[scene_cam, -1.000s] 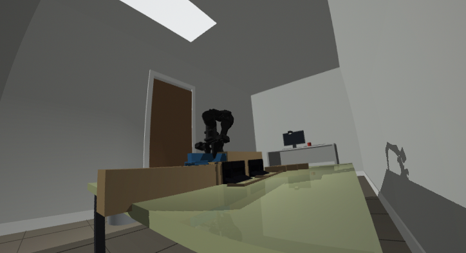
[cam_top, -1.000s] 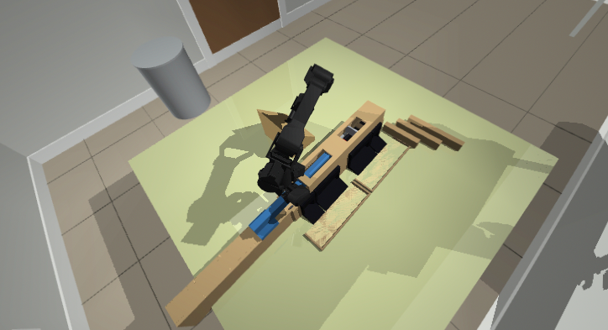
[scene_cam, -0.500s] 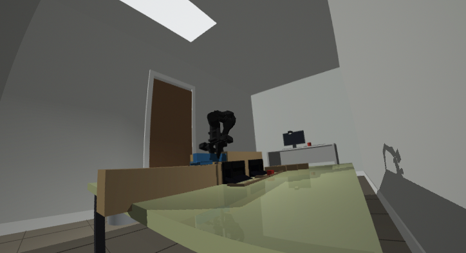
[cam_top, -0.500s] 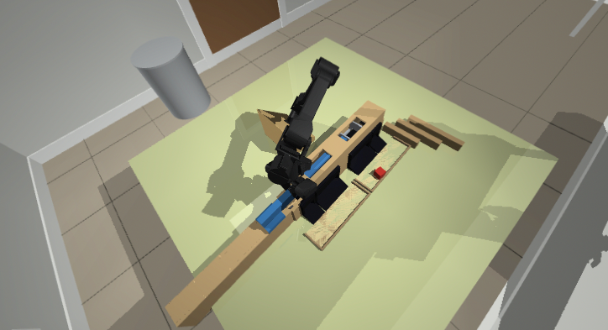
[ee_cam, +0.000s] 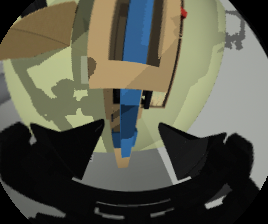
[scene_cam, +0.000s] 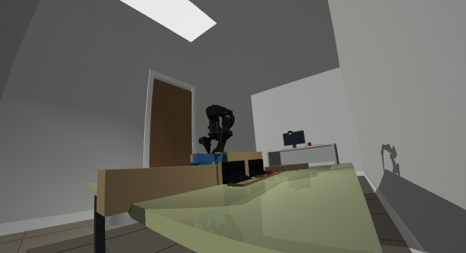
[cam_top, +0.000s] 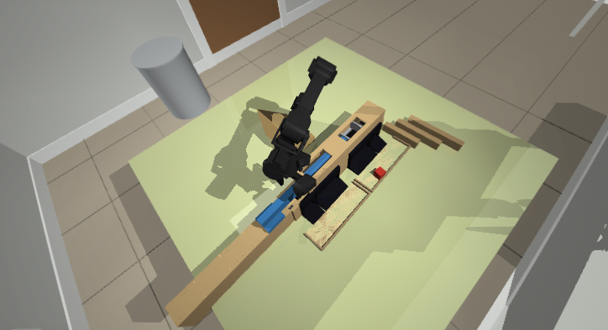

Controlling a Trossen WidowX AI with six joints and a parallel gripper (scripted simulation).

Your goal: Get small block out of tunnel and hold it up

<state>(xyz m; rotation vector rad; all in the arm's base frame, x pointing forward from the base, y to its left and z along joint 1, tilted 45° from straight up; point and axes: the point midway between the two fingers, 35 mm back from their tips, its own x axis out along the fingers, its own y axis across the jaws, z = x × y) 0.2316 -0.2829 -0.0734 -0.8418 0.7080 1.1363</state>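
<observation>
Small block (cam_top: 380, 172) (scene_cam: 270, 172) (ee_cam: 184, 13): red, out of the tunnel and low in the shallow tray (cam_top: 336, 219) (scene_cam: 241, 185) beside it, close to the outer rim; not held up
Tray section: the one nearer the rods, near the short divider
End effector (cam_top: 292, 185) (scene_cam: 212, 152) (ee_cam: 132, 123): open, nothing gripped, its fingers spread wide above the blue part near the tunnel's end
Tunnel (cam_top: 340, 151) (scene_cam: 244, 155) (ee_cam: 127, 75): tan wood, with openings along its top; blue shows through one of them
Blue part (cam_top: 272, 212) (scene_cam: 203, 158) (ee_cam: 137, 35): runs lengthwise in the tunnel and sticks out of its end toward the long beam (cam_top: 221, 268) (scene_cam: 156, 183)
Black panels (cam_top: 325, 191) (scene_cam: 234, 171): two sets, along the tunnel's tray side
Rods (cam_top: 419, 133): three wooden ones, side by side just past the tray's far end
Angular tan piece (cam_top: 268, 123) (ee_cam: 40, 30): on the bench (cam_top: 404, 217) (scene_cam: 293, 202) (ee_cam: 35, 75), across the tunnel from the tray, partly hidden by the arm in the top view
</observation>
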